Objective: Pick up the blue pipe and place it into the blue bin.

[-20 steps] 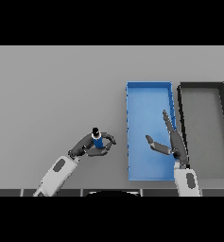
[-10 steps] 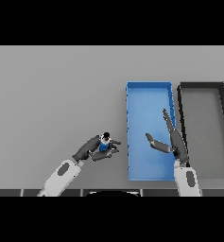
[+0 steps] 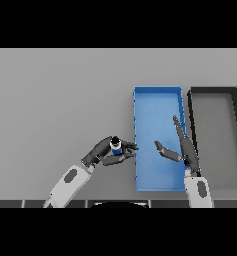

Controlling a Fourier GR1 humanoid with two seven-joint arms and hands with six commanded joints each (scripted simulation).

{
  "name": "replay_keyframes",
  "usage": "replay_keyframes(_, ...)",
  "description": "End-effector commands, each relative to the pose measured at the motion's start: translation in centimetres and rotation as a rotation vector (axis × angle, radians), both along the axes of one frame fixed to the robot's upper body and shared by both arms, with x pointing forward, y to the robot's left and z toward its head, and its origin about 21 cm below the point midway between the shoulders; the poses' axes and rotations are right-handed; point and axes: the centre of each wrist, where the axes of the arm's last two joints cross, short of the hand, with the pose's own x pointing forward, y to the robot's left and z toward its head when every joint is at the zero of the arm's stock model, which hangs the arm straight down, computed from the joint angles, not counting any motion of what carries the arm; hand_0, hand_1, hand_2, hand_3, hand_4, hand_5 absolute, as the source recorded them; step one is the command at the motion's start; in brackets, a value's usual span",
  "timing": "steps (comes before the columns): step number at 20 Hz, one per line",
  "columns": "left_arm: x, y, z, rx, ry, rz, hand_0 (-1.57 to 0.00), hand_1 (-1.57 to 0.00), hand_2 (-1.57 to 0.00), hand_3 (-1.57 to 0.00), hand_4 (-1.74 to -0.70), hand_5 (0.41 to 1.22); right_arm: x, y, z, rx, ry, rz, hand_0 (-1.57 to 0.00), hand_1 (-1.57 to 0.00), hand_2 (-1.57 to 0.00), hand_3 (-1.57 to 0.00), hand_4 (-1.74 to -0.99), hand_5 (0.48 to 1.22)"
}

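The blue pipe [image 3: 116,146] is a short blue cylinder with a dark top, held upright just left of the blue bin [image 3: 157,102]. My left hand [image 3: 104,152] is round it, fingers and thumb straightened out to the right on either side, fingertips reaching the bin's left wall. The bin is a long blue tray with low walls. My right hand [image 3: 184,148] hovers over the bin's right half, open, fingers straight and thumb spread toward the left.
A black bin [image 3: 214,95] of the same shape stands directly right of the blue one. Bare grey table [image 3: 55,100] stretches to the left and back.
My left hand has carried the blue pipe to the right, from mid-table up to the blue bin's left wall. The right hand has stayed in place.
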Motion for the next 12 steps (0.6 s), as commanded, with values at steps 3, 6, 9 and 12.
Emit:
replay_keyframes(3,0.4,-0.35,1.04,0.013,0.002,-0.025,-1.56,-1.57,-1.57,-1.57,-1.47,1.219,0.18,-0.07,-0.04,-0.004,0.004,-0.004,0.0,0.0,0.0,0.0,-1.124,0.569)
replay_keyframes(6,0.31,-0.32,1.28,0.02,0.011,-0.045,-1.57,-1.57,-1.57,-1.57,-1.47,1.22,0.06,-0.41,0.12,-0.001,-0.006,0.002,0.0,0.0,0.0,0.0,-1.124,0.578)
replay_keyframes(9,0.03,-0.62,1.44,0.035,0.009,-0.054,-1.57,-1.57,-1.57,-1.57,-1.47,1.22,0.4,-0.4,0.61,-0.014,-0.014,0.011,0.0,0.0,0.0,0.0,-1.121,0.578)
replay_keyframes(12,-0.23,-0.15,1.11,0.032,0.016,-0.051,-1.57,-1.57,-1.57,-1.57,-1.47,1.22,0.38,-0.26,0.88,-0.025,-0.02,0.028,0.0,0.0,0.0,0.0,-1.157,0.578)
